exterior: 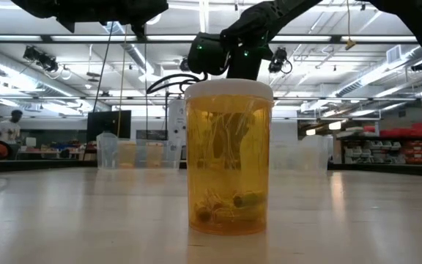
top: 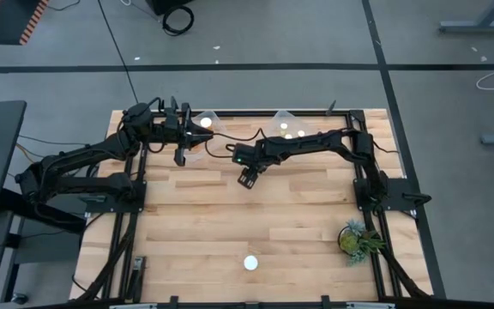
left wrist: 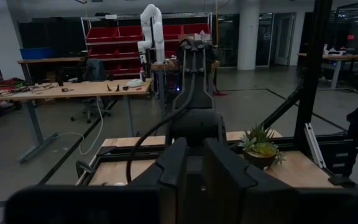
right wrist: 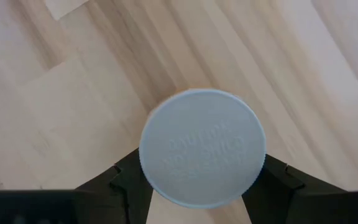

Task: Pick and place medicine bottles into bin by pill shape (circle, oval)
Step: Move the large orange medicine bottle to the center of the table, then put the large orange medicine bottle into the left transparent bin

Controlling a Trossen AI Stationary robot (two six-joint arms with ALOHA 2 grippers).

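My right gripper [top: 249,176] hangs over the middle of the table's far half, shut on a medicine bottle whose round white cap [right wrist: 202,146] fills the right wrist view; the arm hides that bottle from above. Another amber medicine bottle [exterior: 229,158] with a white cap [top: 250,263] stands on its base near the table's front edge. Two clear bins stand at the far edge: the left bin [top: 197,129] holds one white cap, the right bin [top: 290,124] shows three. My left gripper [top: 183,142] is held level beside the left bin, shut and holding nothing [left wrist: 194,180]. My right gripper pinches the bottle between its two fingers [right wrist: 126,180], one on each side just under the cap's rim [right wrist: 148,174]. The fingers come steeply from above. The cap faces up at the camera, so the bottle is upright. The cap hides the contact and the bottle's base.
A small green potted plant [top: 356,239] sits by the table's right edge. Black frame rails run along both sides of the wooden table [top: 230,232]. Bare wood lies between the near bottle and the bins.
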